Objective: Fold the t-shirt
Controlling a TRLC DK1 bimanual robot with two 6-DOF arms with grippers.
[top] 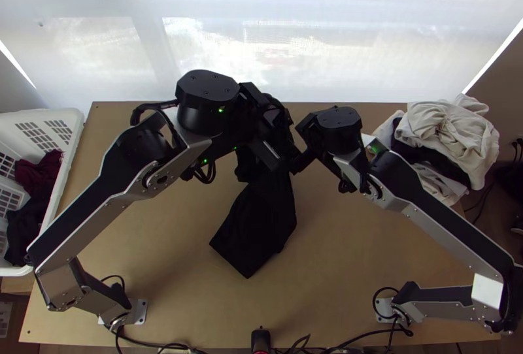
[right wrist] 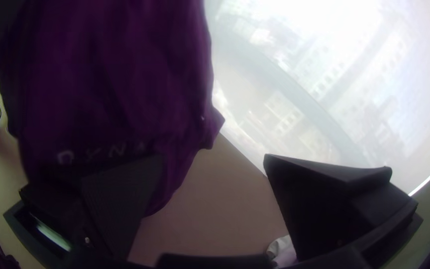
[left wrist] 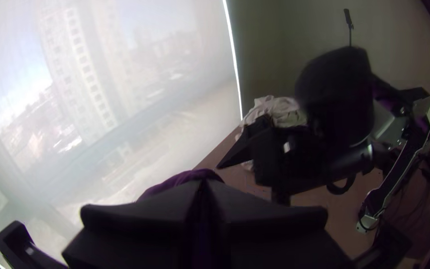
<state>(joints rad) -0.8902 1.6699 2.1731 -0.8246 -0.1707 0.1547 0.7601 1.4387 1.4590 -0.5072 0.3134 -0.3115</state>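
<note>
- My left tool, above the light wooden table, has its two wide flat black fingers pressed together on the upper part of a black cloth t-shirt.
- The t-shirt hangs from that tool in a long, bunched drop, its lower end toward the table's near edge; I cannot tell whether that end touches the wood.
- Just beside the cloth, to the right of my left tool, my right tool stands with its black fingers spread wide; the shirt's pale-lettered side is by one finger.
- Well apart to the left of my left tool, a white plastic basket with slotted walls holds dark red cloth and black cloth.
- To the right of my right tool, a heap of off-white garments is piled with black cloth between.
- Beyond both tools, a sheer white blind lets in daylight.
</note>
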